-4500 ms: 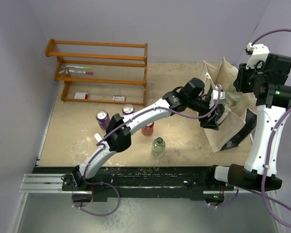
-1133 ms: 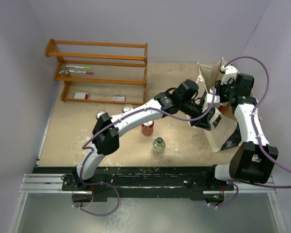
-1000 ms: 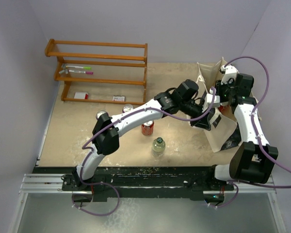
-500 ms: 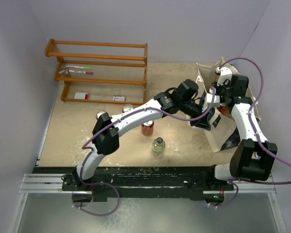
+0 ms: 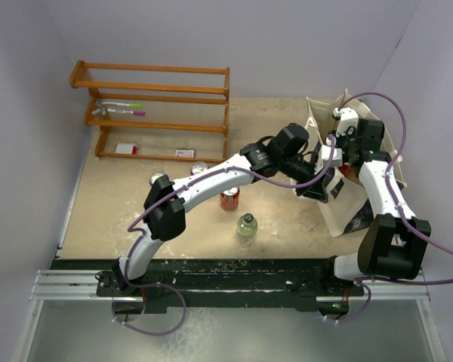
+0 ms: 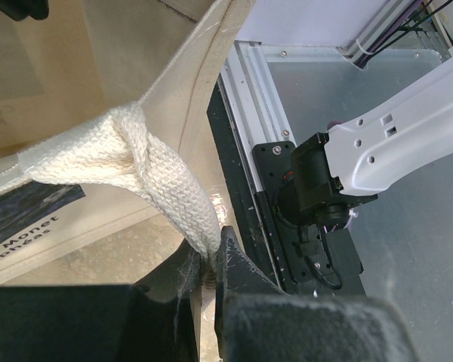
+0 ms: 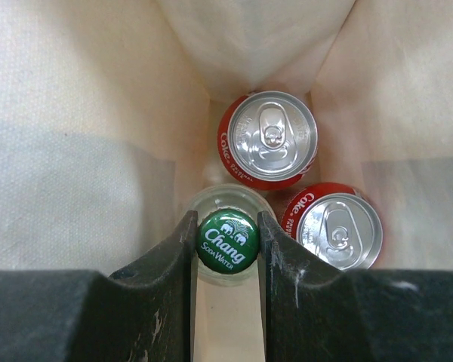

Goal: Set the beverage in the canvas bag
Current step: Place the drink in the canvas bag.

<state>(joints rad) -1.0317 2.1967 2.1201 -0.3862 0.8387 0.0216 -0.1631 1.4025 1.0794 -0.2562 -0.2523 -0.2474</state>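
Bottle (image 7: 227, 243) gripped by right end effector (image 7: 226, 225) sits in the canvas bag (image 7: 75, 113), cans (image 7: 268, 139) at 1 o'clock, while left end effector (image 6: 211, 264) pinches the handle (image 6: 166, 188), holding the mouth open

Lilac walls (image 5: 249, 30) enclose a beige tabletop (image 5: 113, 219) bearing a wooden rack (image 5: 158, 125) at back-left.

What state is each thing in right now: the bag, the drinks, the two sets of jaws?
Canvas bag: standing, mouth held open.
Left jaws: shut on the bag's handle.
Right jaws: closed on the green-capped bottle inside the bag.
Green-capped bottle: upright, capped.
Two red cans in the bag: upright, unopened.
Loose red can: upright.
Loose clear bottle: upright, capped.
Two half-hidden cans: upright.
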